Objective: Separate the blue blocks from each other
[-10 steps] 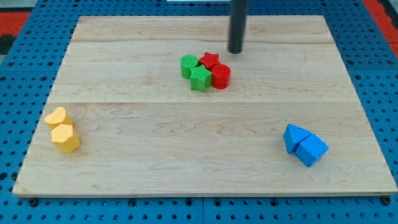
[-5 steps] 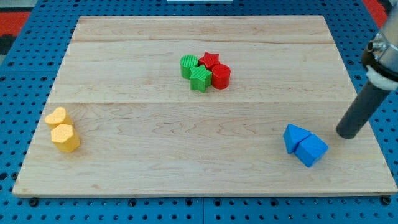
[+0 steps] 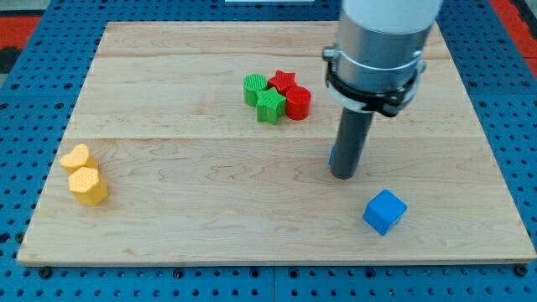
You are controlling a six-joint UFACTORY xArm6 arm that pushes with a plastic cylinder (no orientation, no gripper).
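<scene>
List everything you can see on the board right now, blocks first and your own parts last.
blue cube: 1, blue, toward the view's bottom right, standing alone.
second blue block: 1, blue, only a sliver showing at the rod's left edge; shape hidden.
green blocks: 2, green, centre top cluster, one a star.
red blocks: 2, red, same cluster, right side, one a star.
yellow blocks: 2, yellow, view's left edge, touching.
board: 1, pale wood, on blue pegboard.
my tip: 1, dark rod end, up-left of the blue cube.
</scene>
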